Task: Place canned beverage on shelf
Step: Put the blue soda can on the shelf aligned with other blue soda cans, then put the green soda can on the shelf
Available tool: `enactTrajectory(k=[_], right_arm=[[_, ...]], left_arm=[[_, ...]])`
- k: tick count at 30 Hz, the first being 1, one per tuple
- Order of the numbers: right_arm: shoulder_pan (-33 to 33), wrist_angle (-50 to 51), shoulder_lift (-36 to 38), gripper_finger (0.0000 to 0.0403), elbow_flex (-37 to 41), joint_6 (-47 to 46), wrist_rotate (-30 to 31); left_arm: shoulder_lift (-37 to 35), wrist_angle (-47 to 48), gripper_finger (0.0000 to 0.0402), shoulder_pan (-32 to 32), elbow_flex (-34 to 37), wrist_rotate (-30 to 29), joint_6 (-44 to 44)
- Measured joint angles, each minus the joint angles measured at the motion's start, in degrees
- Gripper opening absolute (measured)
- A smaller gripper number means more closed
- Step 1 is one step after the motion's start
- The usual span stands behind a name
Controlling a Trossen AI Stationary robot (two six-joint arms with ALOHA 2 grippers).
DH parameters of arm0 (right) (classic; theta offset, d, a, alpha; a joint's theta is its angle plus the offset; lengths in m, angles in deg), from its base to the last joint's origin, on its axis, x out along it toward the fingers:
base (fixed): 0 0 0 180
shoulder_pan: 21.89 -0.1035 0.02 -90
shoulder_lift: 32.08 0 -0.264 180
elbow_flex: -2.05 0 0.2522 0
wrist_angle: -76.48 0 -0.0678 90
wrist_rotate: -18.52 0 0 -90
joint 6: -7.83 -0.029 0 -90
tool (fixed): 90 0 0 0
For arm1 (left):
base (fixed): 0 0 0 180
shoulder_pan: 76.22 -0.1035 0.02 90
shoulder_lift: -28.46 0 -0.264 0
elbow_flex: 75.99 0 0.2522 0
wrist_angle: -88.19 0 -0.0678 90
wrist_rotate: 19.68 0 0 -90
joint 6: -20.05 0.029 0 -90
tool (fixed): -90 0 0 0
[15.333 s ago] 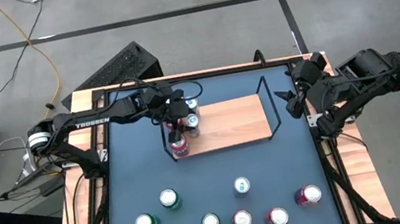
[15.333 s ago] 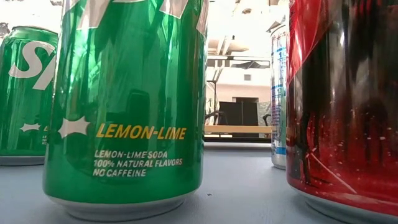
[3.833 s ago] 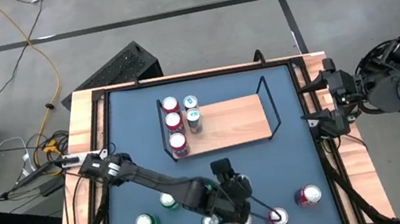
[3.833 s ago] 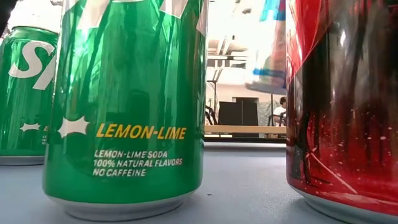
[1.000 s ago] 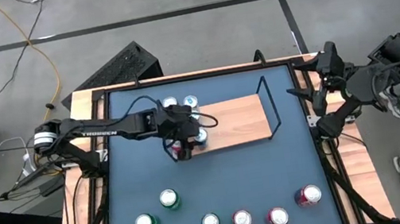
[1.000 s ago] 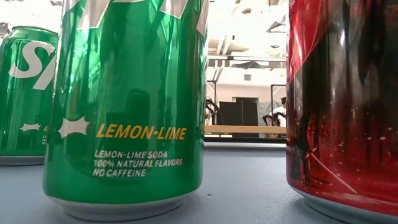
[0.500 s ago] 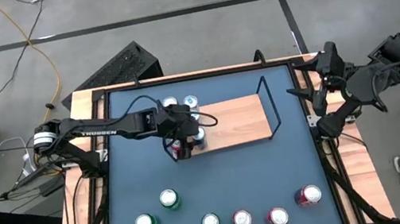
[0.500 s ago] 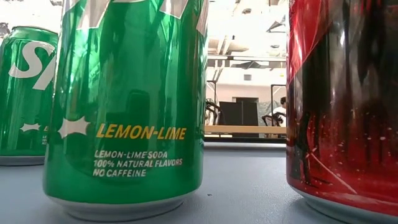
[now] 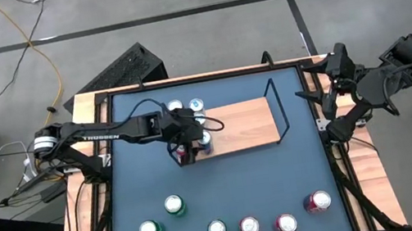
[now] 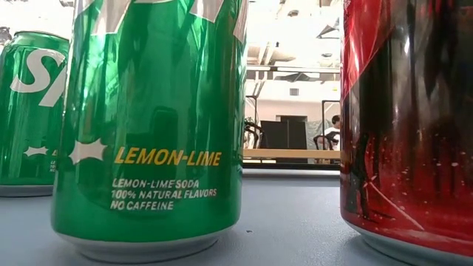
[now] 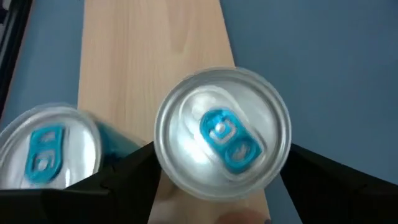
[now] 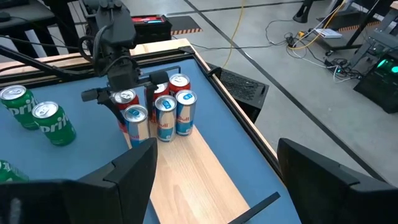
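A silver canned beverage with a blue pull-tab (image 11: 222, 133) stands upright on the low light-wood shelf with black wire end frames (image 9: 242, 124), at its nine o'clock end among other red and blue cans. The left gripper (image 9: 190, 141) hangs right over it, fingers (image 11: 127, 180) spread either side of the can's top without clamping it. The right gripper (image 9: 308, 97) waits with fingers apart off the table's three o'clock edge.

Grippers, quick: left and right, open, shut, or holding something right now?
Left gripper: open, fingers either side of a blue-tab can standing on the shelf; no grip visible.
Right gripper: open, empty, waiting off the table's right edge.
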Motion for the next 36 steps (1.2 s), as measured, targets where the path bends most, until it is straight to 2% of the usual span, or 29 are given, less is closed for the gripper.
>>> enactTrajectory(k=[11, 18, 26, 30, 33, 36], right_arm=[[0.02, 0.00, 0.00, 0.0317, 0.00, 0.02, -0.02], [0.01, 0.00, 0.00, 0.0317, 0.00, 0.00, -0.04], [0.01, 0.00, -0.35, 0.0317, 0.00, -0.04, -2.93], [0.00, 0.00, -0.34, 0.0317, 0.00, -0.05, -4.70], [0.01, -0.02, -0.31, 0.0317, 0.00, 0.35, -6.00], [0.00, -0.02, -0.31, 0.0317, 0.00, 1.80, -8.19]], left_arm=[[-5.10, 1.90, 0.0297, -0.01, -0.07, -3.24, -1.13], [-9.72, 2.96, 0.0297, -0.02, -0.77, -3.94, -5.52], [-15.69, 4.17, 0.0297, -0.02, -7.83, -6.88, -10.79], [-16.51, 4.00, 0.0297, 0.57, -12.20, -4.42, -16.96], [-16.42, 5.73, 0.0297, 3.14, -15.51, 0.64, -19.10], [-16.19, 11.35, 0.0297, 8.76, -19.09, -1.60, -19.33]])
